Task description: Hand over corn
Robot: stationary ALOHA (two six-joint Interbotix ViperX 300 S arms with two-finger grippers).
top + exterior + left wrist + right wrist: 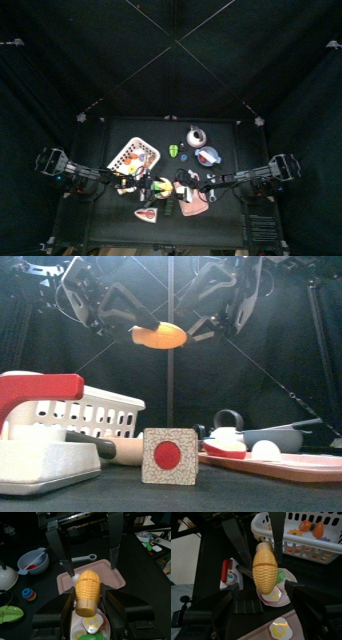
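The corn (88, 592) is a yellow cob held in the air above the table, between both arms. My left gripper (90, 607) is shut on one end of it. My right gripper (264, 596) is open, with its jaws standing wide on either side of the cob's other end; I cannot tell whether they touch it. In the top view the corn (160, 186) is at the table's front middle, with the left gripper (147, 186) and right gripper (182, 183) on either side. In the front view the corn (160, 335) hangs high between the arms.
A white basket (134, 155) with toy food stands at the left, and it is farther back in the front view (80, 416). A pink tray (67, 582) lies to the right of the corn. A bowl (33, 559), a card with a red dot (170, 456) and a fried-egg toy (280, 629) are nearby.
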